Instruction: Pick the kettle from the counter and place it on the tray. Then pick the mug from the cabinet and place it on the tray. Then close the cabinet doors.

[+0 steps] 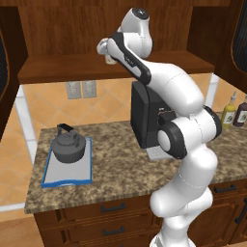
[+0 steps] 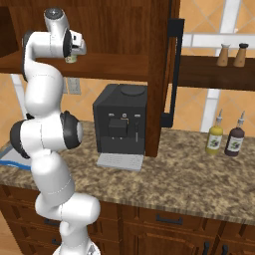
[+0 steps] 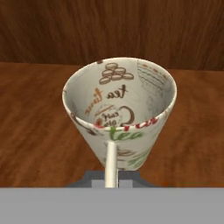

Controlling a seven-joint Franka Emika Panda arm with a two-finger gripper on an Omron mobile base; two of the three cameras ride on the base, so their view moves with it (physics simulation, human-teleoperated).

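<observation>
The cream mug (image 3: 118,109), printed with tea lettering, stands upright on the cabinet (image 1: 72,67) shelf. Its thin handle (image 3: 111,164) runs down into my gripper (image 3: 111,178), whose jaws are shut on it. From the base the mug (image 2: 71,59) peeks out below the hand (image 2: 75,50), and my gripper (image 1: 107,54) reaches onto the shelf at its middle. The dark grey kettle (image 1: 69,144) sits on the blue-rimmed tray (image 1: 67,181) at the left of the counter (image 1: 120,169). Both cabinet doors stand open: the right door (image 2: 159,74) is edge-on.
A tall black coffee machine (image 1: 144,116) stands on the counter under the shelf, right of the tray. Two sauce bottles (image 2: 224,138) stand at the counter's right. Salt and pepper shakers (image 2: 233,55) sit on a side shelf. The open door's black handle (image 2: 174,74) juts beside the machine.
</observation>
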